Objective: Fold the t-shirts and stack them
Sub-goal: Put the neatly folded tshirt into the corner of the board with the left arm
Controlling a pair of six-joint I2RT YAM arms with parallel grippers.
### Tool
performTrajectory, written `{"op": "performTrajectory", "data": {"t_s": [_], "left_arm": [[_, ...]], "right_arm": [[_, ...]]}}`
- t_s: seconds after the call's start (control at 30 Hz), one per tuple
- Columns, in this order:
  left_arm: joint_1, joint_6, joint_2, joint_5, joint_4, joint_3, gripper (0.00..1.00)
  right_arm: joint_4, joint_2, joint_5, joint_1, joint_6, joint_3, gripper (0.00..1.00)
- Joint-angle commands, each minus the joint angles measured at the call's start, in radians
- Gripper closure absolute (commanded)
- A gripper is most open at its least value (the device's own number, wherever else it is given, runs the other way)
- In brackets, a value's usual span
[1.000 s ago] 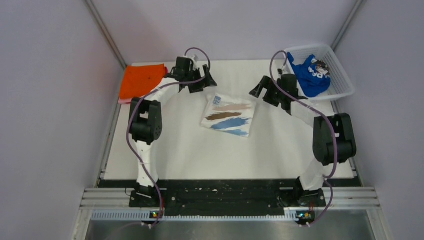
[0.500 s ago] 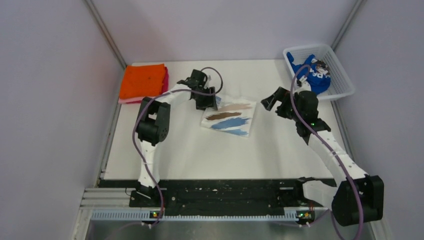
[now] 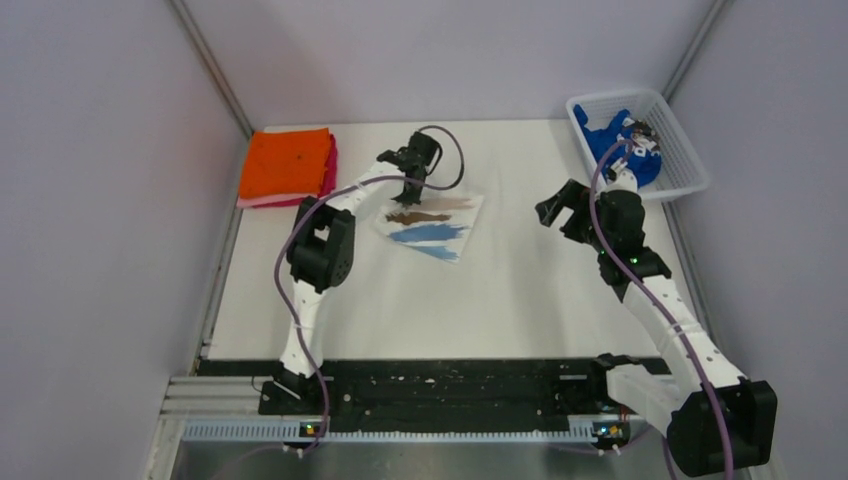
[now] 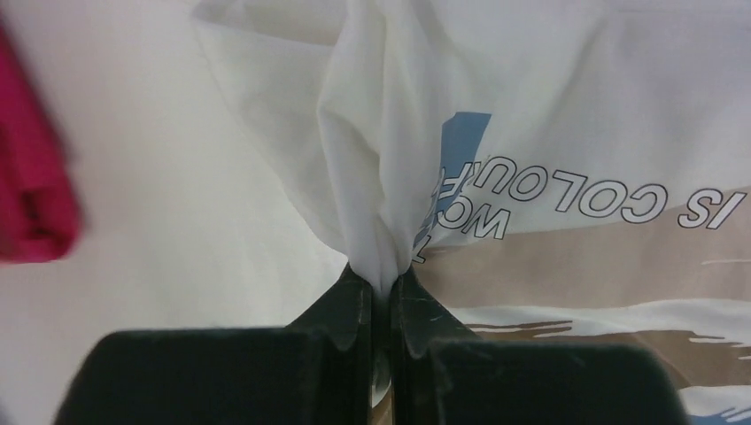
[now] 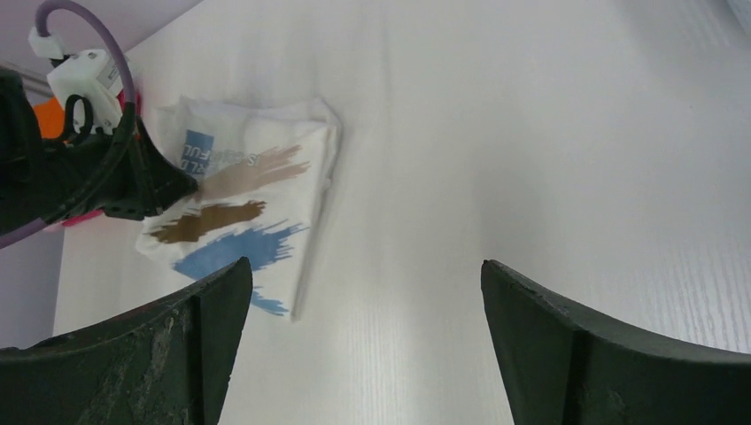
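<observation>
Lying folded near the middle of the table (image 3: 400, 310) in the top view, the white t-shirt (image 3: 435, 228) sits slightly askew, its brown and blue brush strokes running roughly left to right. The orange t-shirt (image 3: 285, 163) lies folded at the far left corner on top of the pink t-shirt (image 3: 331, 166), well apart from the white one. The blue t-shirt (image 3: 606, 141) is bunched in the basket (image 3: 690, 172) at the far right corner. The left gripper (image 3: 411, 196) drags the white shirt to the left, gripping it near its far left corner. The right gripper (image 3: 560, 207) hovers over bare table between the shirt and the basket.

From the left wrist, the left gripper (image 4: 386, 285) is pressed together on a pinched ridge of white cloth (image 4: 549, 97), which rises in folds from the jaws. A blurred strip of pink (image 4: 31, 199) shows at the left edge.

From the right wrist, the right gripper (image 5: 363, 270) is spread wide and holds nothing, with the white shirt (image 5: 266, 199) ahead to its left under the left gripper (image 5: 164, 181).
</observation>
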Motion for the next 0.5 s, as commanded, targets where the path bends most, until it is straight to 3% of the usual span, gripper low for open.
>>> {"op": "performTrajectory", "data": {"t_s": [0.0,0.23,0.47], "left_arm": [[0.051,0.322,-0.099,-0.401,0.064,0.045,1.0],[0.172,0.602,-0.176,-0.454,0.202,0.075,1.0],[0.283,0.712,-0.255,-0.436,0.284,0.133,1.0]], "right_arm": [[0.006,-0.034,0.03,-0.002,-0.021,-0.008,0.01],[0.002,-0.042,0.042,-0.002,-0.025,-0.006,0.01],[-0.009,-0.041,0.062,-0.003,-0.029,-0.001,0.01]]}}
